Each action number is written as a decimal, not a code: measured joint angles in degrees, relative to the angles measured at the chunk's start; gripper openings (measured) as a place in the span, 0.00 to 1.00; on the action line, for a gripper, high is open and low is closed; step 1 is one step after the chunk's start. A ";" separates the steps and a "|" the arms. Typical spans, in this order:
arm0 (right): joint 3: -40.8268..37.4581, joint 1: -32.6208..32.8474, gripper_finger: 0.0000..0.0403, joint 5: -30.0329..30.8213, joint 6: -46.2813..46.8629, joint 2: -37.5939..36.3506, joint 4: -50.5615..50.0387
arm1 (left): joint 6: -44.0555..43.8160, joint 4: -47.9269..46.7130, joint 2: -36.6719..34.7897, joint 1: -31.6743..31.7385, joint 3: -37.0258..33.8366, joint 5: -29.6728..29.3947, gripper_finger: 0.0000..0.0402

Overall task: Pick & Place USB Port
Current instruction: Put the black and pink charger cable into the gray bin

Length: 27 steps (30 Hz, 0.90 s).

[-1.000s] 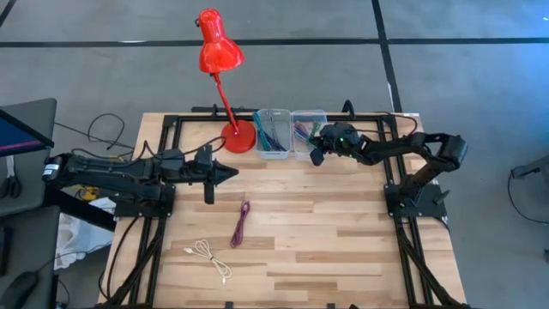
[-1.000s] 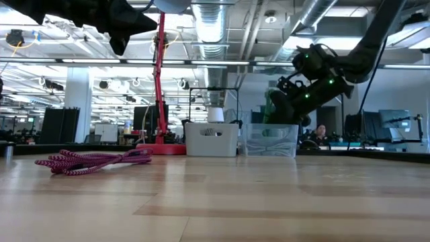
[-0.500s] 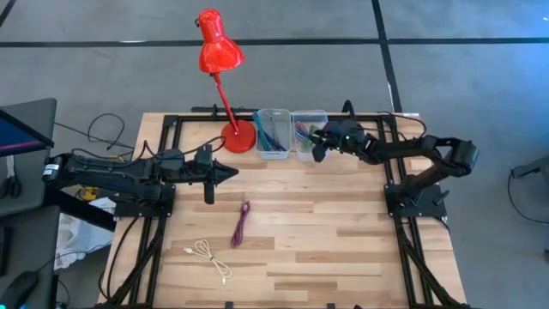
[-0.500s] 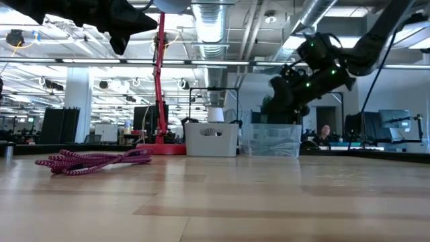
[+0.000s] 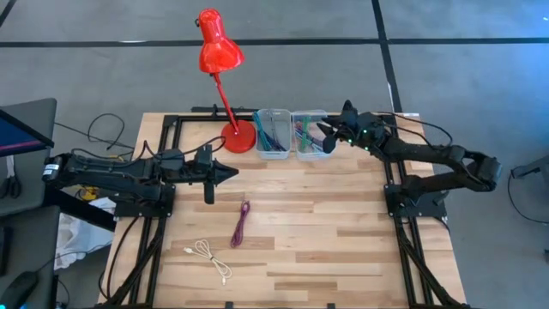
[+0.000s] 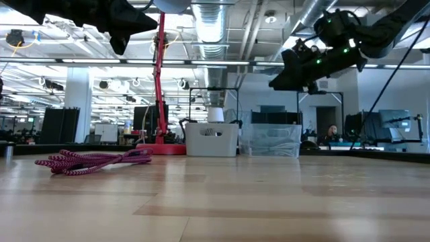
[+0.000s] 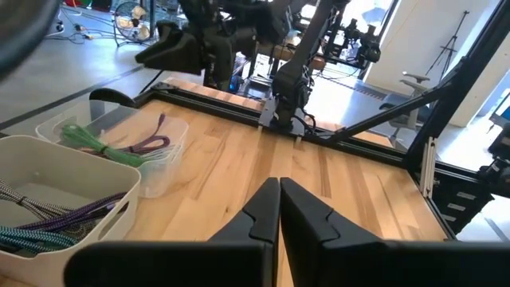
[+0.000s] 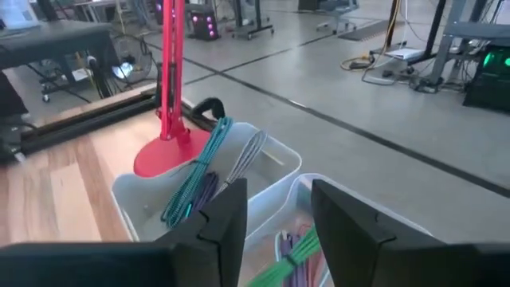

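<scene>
A magenta cable [image 5: 241, 223] lies coiled on the wooden table, and a white cable [image 5: 208, 257] lies nearer the front edge. Two small bins stand at the far edge. The left bin [image 5: 273, 133] holds teal and purple cables, and the right bin [image 5: 307, 133] holds green and purple ones [image 8: 296, 249]. My right gripper [image 5: 326, 140] hovers open above the right bin, with nothing between its fingers [image 8: 227, 215]. My left gripper [image 5: 232, 173] waits shut over the table's left part, pointing right.
A red desk lamp stands with its base [image 5: 239, 136] just left of the bins, its stem leaning over the far edge. Black frame rails [image 5: 171, 137] run along the table's sides. Bare wood lies between the cables and the right arm's base [image 5: 416, 202].
My right gripper has risen from just over the right bin, tipping from a downward slant to nearly level. The cables on the table have not moved.
</scene>
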 joint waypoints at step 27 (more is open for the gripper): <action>0.02 24.23 0.29 -10.43 2.71 -2.71 5.19 | -2.75 3.27 0.02 0.02 0.00 0.65 0.03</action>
